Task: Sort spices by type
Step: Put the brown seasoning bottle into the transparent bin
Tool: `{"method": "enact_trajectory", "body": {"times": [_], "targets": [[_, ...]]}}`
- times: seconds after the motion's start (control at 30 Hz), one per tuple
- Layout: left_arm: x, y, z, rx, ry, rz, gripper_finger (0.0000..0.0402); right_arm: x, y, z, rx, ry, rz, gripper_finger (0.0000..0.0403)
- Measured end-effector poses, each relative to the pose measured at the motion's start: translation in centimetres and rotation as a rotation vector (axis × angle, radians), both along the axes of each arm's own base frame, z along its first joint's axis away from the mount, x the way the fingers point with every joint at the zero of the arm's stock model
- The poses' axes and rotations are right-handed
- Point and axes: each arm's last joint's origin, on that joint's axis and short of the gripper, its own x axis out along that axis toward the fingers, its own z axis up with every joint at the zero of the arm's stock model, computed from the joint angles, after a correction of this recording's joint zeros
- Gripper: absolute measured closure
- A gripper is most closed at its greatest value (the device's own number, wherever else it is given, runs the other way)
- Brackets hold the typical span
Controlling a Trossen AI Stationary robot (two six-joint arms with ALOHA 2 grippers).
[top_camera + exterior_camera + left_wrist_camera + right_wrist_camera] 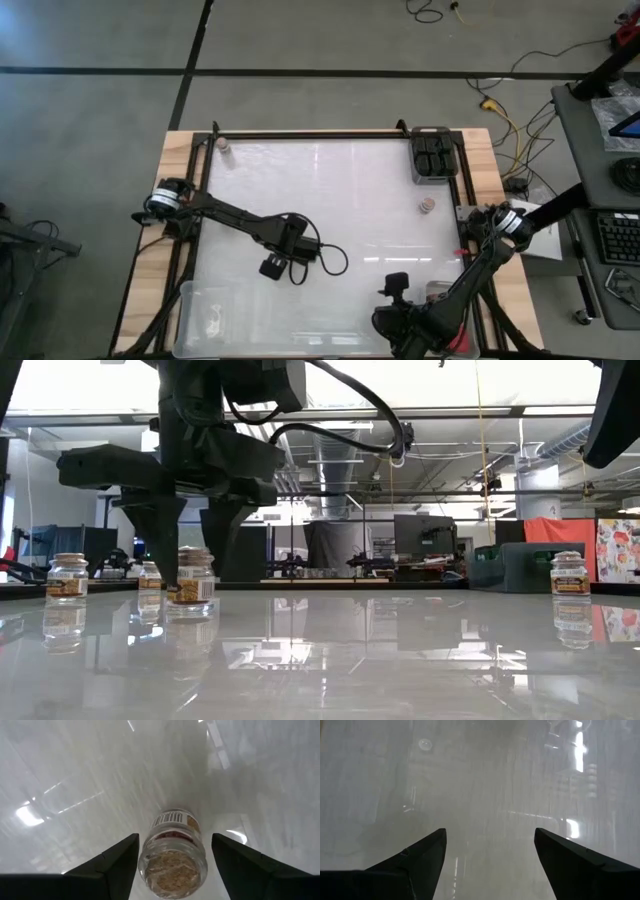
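- Step in hand, my read: left gripper (172,865) closing round a tan-lidded spice jar (173,856), lower centre of the left wrist view. Jaws wide, straddling the jar, gaps both sides, no grip yet.
- Do well: keep jar centred, squeeze the glass body below the lid, then lift straight.
- Left arm reaches in from left edge to centre of high view, wrist pointing down.
- Right gripper (490,862) parked bottom centre-right of high view, jaws wide, empty.
- Another jar (426,204) sits right of centre there.
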Motion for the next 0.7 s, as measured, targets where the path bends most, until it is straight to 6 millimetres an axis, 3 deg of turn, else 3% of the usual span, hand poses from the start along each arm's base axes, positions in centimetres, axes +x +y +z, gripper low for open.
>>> {"method": "enact_trajectory", "body": {"times": [0.43, 0.7], "targets": [[0.3, 0.0, 0.3, -0.01, -0.018, 0.035, 0.0233, 0.0, 0.0, 0.0, 0.001, -0.001, 0.0, 0.0133], [0.2, -3.0, 4.0, -0.147, 0.04, 0.21, 0.0233, 0.0, 0.0, 0.0, -0.003, 0.002, 0.008, 0.0123]]}}
